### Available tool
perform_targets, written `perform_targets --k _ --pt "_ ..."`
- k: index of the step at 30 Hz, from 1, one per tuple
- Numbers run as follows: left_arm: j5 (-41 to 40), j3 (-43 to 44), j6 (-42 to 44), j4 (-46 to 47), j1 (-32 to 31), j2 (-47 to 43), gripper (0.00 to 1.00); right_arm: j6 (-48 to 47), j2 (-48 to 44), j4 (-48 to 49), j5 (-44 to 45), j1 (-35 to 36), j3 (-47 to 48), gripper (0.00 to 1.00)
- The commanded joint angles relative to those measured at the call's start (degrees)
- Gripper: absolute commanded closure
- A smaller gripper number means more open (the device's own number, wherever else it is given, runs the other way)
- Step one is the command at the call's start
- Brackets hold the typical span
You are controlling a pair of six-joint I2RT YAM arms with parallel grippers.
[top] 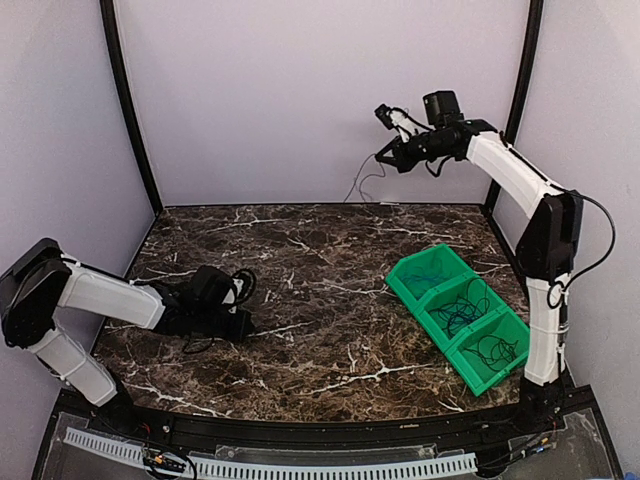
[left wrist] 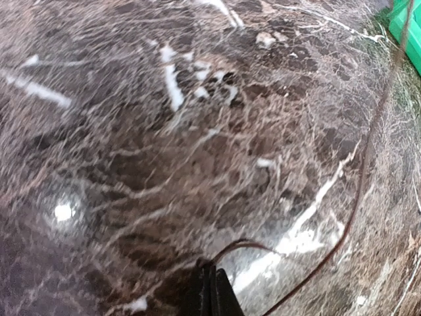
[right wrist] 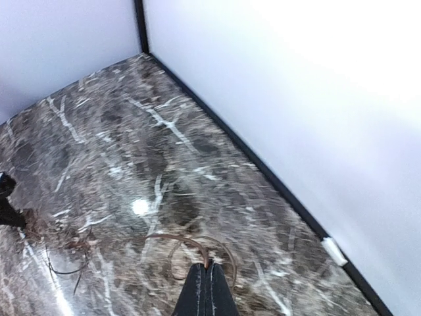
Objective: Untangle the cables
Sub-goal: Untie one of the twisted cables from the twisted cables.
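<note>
- Cables in two places: some at the grippers, and others inside the green bin.
- Far compartment of the bin: blue cable (top: pixel 430 276). Middle compartment: black coil (top: pixel 466 306). Near compartment: another black coil (top: pixel 496 349).
- Left gripper (top: pixel 238 322): low on the table, well left of the bin, jaws pressed together on a dark cord (left wrist: pixel 360 178). From the wrist, cord seen leaving the fingertips (left wrist: pixel 209 293) and sweeping up toward the bin's corner (left wrist: pixel 409 33).
- Right gripper (top: pixel 384 155): raised high, up and back from the bin's far end, jaws together on a thin strand (top: pixel 362 182) dangling below it. From its wrist, small loop (right wrist: pixel 197 245) of that strand right at the closed fingertips (right wrist: pixel 207 289).
- Cannot tell whether cord and strand are one cable.
</note>
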Motion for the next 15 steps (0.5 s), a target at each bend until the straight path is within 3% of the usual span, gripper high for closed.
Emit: perform_targets --k 1,11,15 --pt "-5.27 -6.42 -6.75 -5.73 -0.27 -7.32 1.00 2.60 -2.39 3.45 2.55 -3.64 3.82 1.00" --pt "-15.80 -11.60 -18.53 -15.93 -0.20 -13.25 1.00 3.84 -5.33 9.18 8.92 -10.24 4.88 1.00" --pt "-14.93 -11.34 -20.65 -15.64 -0.26 -14.20 1.00 5.93 -5.95 9.83 5.30 -12.61 4.88 1.00"
